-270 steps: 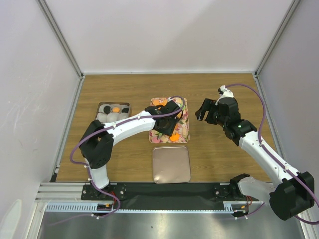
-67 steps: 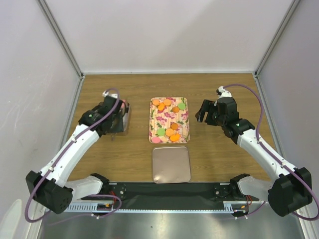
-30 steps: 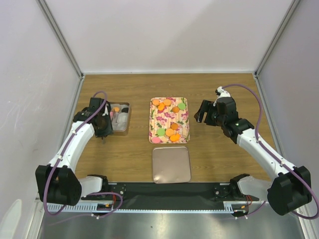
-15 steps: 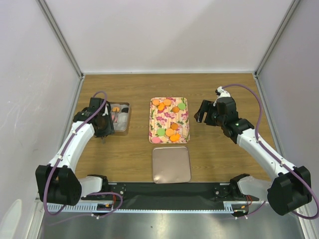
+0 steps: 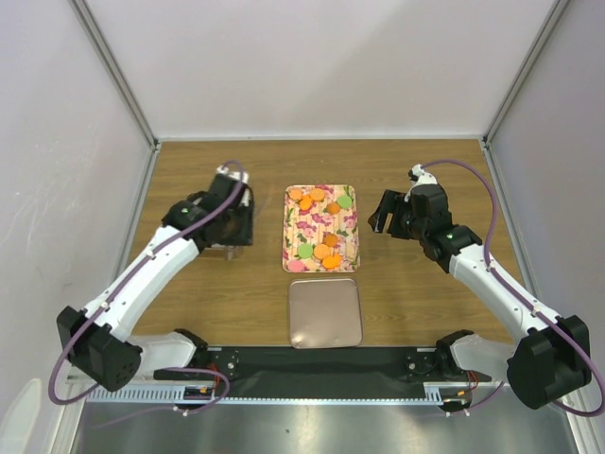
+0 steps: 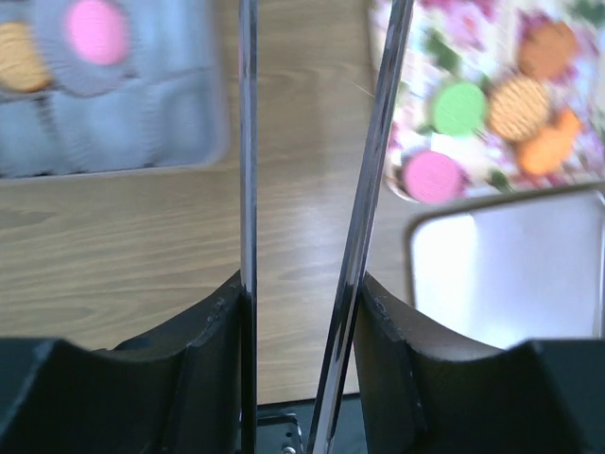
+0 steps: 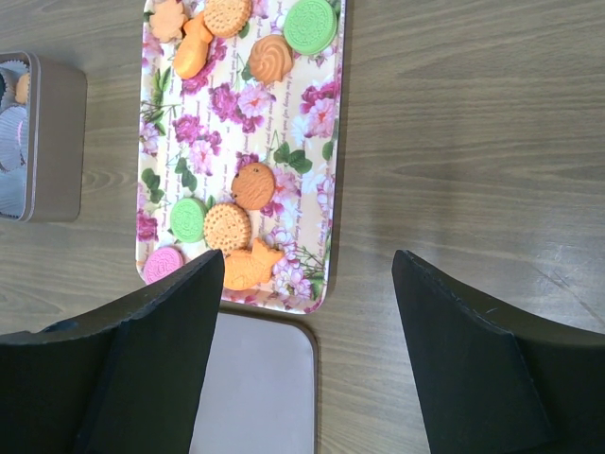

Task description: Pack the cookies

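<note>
Cookies [image 5: 322, 252] on tray [image 5: 319, 223], between both grippers.
Left gripper [image 5: 238, 225], parted and empty, has them to its right; right gripper [image 5: 386, 214] spread wide, empty.

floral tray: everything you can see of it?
The floral tray is rectangular, round-cornered, with a raised rim, printed with pink flowers and green leaves on cream. It lies flat at the middle of the wooden table, long sides running near to far. Ten cookies rest on it, five at each end. The metal lid lies right at its near edge; whether they touch is unclear.

Blurry cookies [image 6: 97, 31], tin [image 6: 219, 123] seemingly edge-cropped
</note>
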Available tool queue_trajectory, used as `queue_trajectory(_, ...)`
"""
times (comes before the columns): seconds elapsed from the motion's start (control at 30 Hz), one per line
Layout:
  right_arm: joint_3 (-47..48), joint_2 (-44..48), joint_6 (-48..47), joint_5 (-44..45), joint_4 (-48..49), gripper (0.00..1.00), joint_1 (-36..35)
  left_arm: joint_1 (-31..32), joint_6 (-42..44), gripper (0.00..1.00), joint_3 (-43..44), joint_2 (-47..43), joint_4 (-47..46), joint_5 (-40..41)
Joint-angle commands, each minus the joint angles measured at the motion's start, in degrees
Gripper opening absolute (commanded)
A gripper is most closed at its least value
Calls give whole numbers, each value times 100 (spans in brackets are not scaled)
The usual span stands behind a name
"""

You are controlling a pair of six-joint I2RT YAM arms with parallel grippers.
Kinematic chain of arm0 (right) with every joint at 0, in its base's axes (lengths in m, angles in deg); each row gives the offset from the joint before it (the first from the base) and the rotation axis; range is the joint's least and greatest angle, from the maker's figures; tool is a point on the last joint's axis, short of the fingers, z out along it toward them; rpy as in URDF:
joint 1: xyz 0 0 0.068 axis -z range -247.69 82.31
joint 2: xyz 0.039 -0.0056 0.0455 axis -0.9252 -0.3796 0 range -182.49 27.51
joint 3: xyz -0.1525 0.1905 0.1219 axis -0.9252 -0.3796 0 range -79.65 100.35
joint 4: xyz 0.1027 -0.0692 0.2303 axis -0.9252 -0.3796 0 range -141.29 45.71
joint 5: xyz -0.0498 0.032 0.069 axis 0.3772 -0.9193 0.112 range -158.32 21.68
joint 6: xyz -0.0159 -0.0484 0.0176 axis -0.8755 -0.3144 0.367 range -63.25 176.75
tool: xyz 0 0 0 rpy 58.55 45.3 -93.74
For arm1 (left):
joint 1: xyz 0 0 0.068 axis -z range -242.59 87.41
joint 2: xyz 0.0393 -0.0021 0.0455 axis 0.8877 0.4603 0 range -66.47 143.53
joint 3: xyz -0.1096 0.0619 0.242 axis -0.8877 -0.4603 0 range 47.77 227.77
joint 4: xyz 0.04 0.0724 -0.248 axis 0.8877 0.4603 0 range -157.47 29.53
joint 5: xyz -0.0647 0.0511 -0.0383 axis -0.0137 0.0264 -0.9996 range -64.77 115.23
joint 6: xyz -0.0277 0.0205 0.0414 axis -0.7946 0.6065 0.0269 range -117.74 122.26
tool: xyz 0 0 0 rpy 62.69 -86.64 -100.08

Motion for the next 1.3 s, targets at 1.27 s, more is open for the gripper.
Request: queue_trajectory(1.27, 186, 83, -45, 247, 62, 78, 25, 2405, -474, 52, 642, 2280, -701, -98)
